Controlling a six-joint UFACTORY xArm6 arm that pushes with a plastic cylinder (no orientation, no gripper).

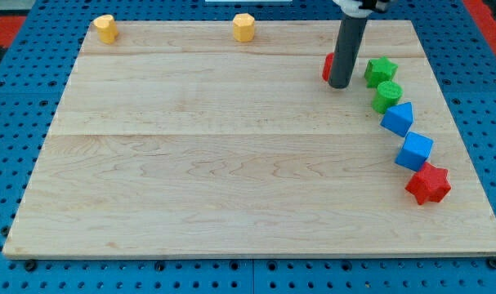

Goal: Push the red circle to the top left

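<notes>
Wooden surface: red circular block near top-right corner, touching my tip; no claw visible; whole leftward push remains.

Block count on tabletop: 2 yellow, 2 green, 2 blue, 2 red. Total 8.

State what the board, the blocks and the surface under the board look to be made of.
Board: light wood, smooth, judging by its grain lines and plank seams. Blocks such as the red star and blue cube: solid matte colour, probably painted wood or plastic; unclear which. Blue surface underneath: rigid sheet with regular holes, likely a perforated panel.
</notes>
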